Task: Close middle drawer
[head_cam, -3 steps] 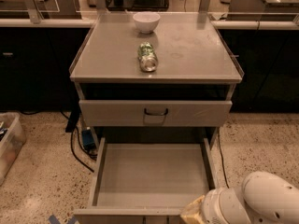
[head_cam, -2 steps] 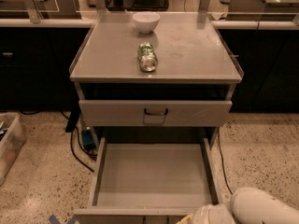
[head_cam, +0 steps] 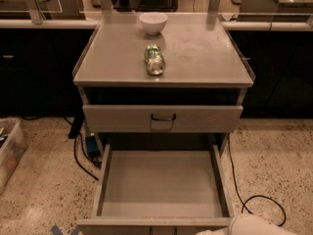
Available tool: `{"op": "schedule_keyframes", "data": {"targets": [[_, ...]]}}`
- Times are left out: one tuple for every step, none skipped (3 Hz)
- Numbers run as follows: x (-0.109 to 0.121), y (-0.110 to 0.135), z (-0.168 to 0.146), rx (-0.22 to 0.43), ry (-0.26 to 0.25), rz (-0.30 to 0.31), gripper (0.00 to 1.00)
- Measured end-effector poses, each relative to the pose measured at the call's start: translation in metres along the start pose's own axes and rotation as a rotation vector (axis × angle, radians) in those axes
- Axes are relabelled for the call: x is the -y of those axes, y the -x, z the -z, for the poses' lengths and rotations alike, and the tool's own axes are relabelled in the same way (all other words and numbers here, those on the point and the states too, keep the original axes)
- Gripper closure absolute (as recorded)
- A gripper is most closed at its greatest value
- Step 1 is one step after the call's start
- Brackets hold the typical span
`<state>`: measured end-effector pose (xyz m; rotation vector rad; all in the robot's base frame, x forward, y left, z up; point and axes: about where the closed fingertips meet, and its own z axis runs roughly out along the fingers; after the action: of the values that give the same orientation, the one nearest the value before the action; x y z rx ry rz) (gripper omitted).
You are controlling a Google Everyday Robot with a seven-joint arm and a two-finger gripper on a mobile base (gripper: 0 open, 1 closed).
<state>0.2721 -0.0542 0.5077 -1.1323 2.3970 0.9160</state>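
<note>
Fingers first: you cannot tell whether they are apart or together, because the gripper [head_cam: 211,232] shows only as a pale sliver at the bottom edge of the camera view. It sits just beside the front panel of the middle drawer [head_cam: 161,182], right of the panel's centre. The white arm [head_cam: 254,225] bulges in at the lower right corner, next to it.

You see the middle drawer pulled far out toward you, its flat grey bottom bare and its low front panel running along the bottom edge. Above it and set further back is the top drawer [head_cam: 195,118], with a black handle [head_cam: 163,117] at its centre.

On the cabinet top [head_cam: 205,58] a green can [head_cam: 155,59] lies on its side near the middle. A white bowl [head_cam: 153,22] stands upright behind it, close to the back edge. Both are well apart from the arm.

To the right of the open drawer you have speckled floor [head_cam: 274,155], crossed by a black cable [head_cam: 259,199] that loops close to the arm. To the left, more cables [head_cam: 78,153] and a small blue object [head_cam: 92,145] sit by the cabinet's leg. A clear bin [head_cam: 10,151] stands at the left edge, and blue tape [head_cam: 61,229] marks the floor by the drawer's front left corner. Dark counters [head_cam: 39,72] close off the space behind the cabinet on both sides.
</note>
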Motion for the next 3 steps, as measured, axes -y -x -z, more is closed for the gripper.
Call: {"op": "schedule_keyframes", "data": {"targets": [[0.004, -0.015, -0.008, -0.076, -0.035, 0.024, 1.0], [0.032, -0.037, -0.027, -0.152, -0.133, -0.006, 1.0], [0.045, -0.017, -0.038, -0.137, -0.167, 0.008, 1.0]]}}
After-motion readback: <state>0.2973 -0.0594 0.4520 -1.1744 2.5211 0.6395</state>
